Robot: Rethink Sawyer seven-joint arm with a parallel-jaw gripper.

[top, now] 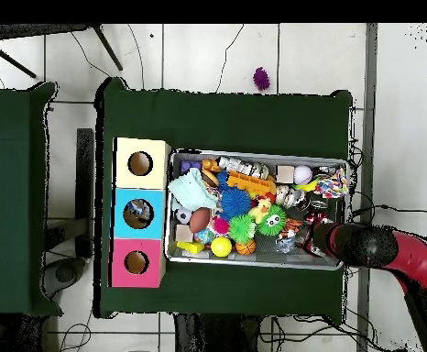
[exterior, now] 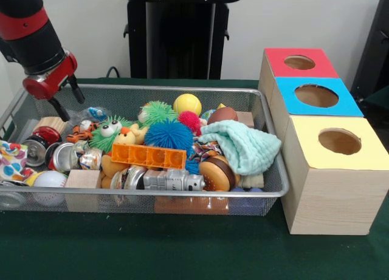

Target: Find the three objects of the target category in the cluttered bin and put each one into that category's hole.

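Note:
The silver wire-mesh bin [exterior: 271,147] is full of mixed toys and also shows in the overhead view [top: 254,263]. My gripper [exterior: 73,110] hangs over the bin's far left corner in the front view, open and empty, just above crushed cans [exterior: 37,145] and a wooden block [exterior: 51,123]. In the overhead view the gripper [top: 320,236] is at the bin's right end. Three wooden boxes with round holes stand beside the bin: a red-topped box [exterior: 301,62], a blue-topped box [exterior: 316,96] and a yellow-topped box [exterior: 337,143].
The bin holds a yellow ball [exterior: 187,104], a blue spiky ball [exterior: 169,135], an orange brick [exterior: 148,155], a teal cloth [exterior: 240,145], a toy burger [exterior: 217,174] and a baseball [exterior: 50,180]. A purple spiky ball [top: 261,78] lies on the floor beyond the table.

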